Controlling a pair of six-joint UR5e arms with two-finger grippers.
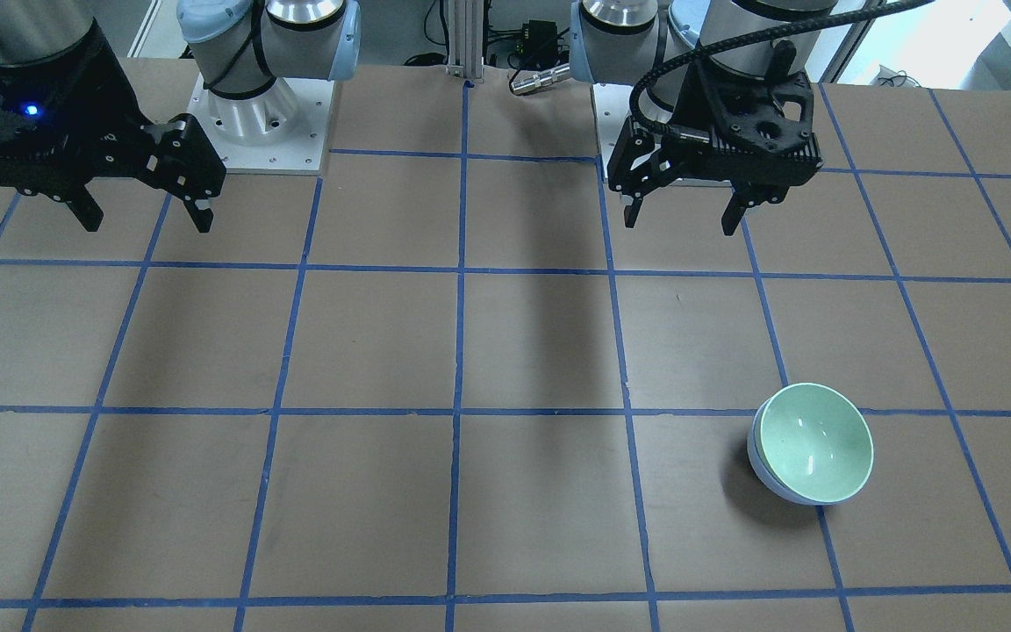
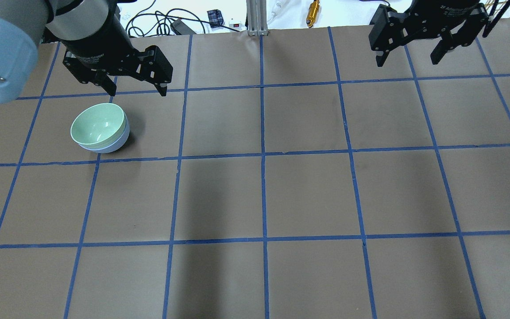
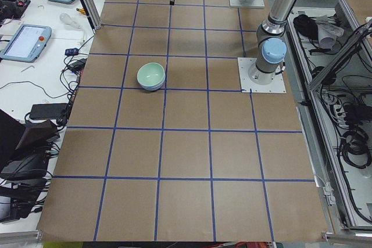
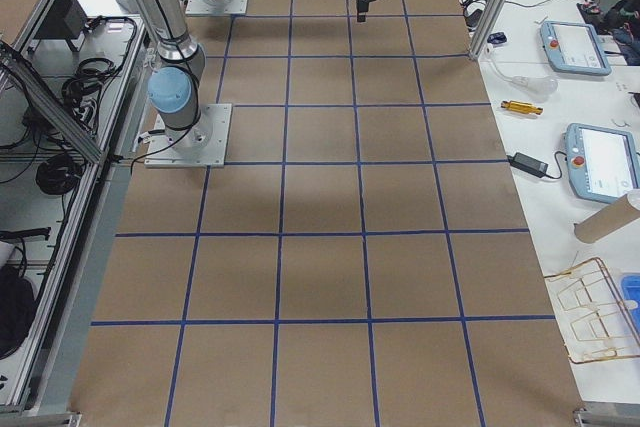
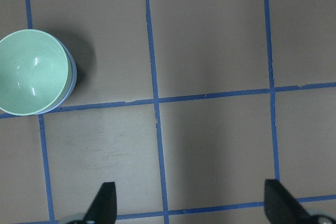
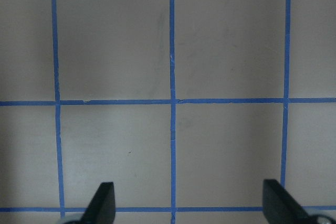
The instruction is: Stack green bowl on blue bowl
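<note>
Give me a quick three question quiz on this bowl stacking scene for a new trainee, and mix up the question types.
1. Fill the gap: the left gripper and the right gripper each have their jaws ____, holding nothing.
2. True or false: the glossy mint-green round bowl sits nested in the glossy pale blue round bowl.
3. Which gripper is nearer the bowls? A) left gripper B) right gripper C) both equally near

Key: 1 open; 2 true; 3 A
</note>
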